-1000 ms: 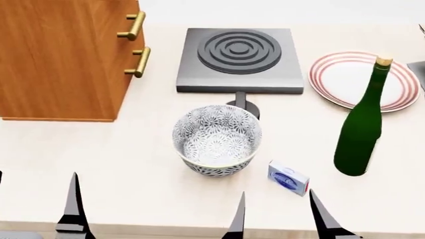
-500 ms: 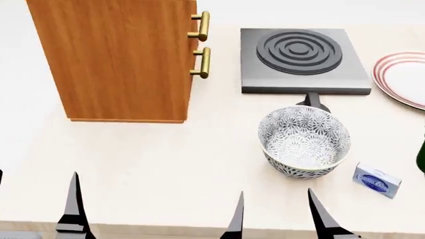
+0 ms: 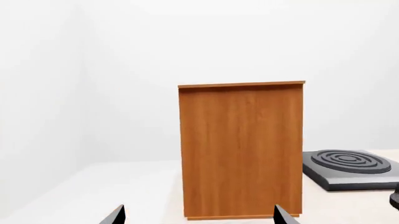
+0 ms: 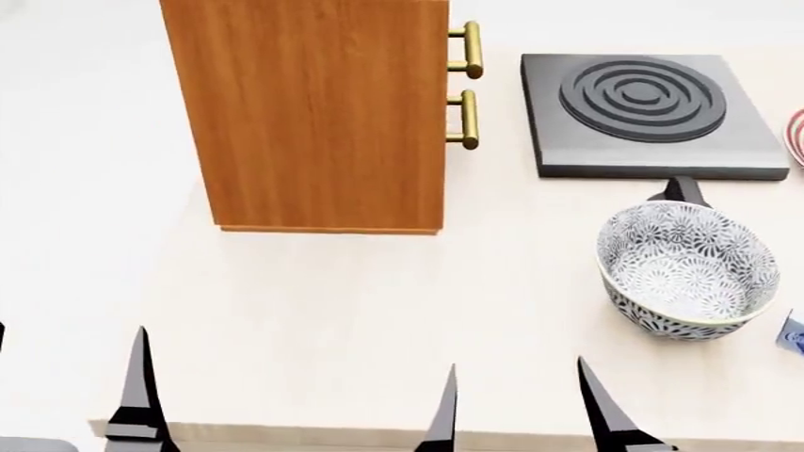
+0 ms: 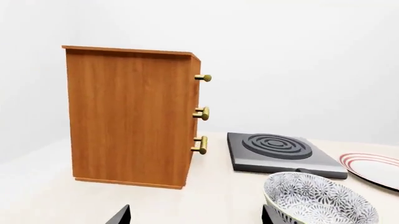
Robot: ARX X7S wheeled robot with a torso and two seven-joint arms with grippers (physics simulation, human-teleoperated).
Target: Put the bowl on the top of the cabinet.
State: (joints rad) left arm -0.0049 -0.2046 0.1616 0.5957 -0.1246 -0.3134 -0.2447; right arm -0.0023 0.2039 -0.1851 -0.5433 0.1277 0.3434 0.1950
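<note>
The bowl [image 4: 684,271], deep and white with a fine grey leaf pattern, stands upright on the pale table at the right, in front of the stove. It also shows in the right wrist view [image 5: 321,203], just beyond one fingertip. The cabinet [image 4: 314,113], tall orange-brown wood with brass handles, stands at the back left; it also shows in the left wrist view [image 3: 242,149] and the right wrist view [image 5: 131,116]. My left gripper [image 4: 70,377] is open and empty at the table's near edge. My right gripper [image 4: 522,400] is open and empty, near and left of the bowl.
A dark grey hotplate [image 4: 653,108] sits behind the bowl, right of the cabinet. The rim of a white plate with red rings [image 4: 795,137] and a small blue box [image 4: 792,334] show at the right edge. The table's front edge [image 4: 377,433] runs under my fingertips.
The head view has swung left: cabinet, hotplate and bowl have slid to the right in the picture, and the green bottle has left the view. The grippers hold the same pose, open.
</note>
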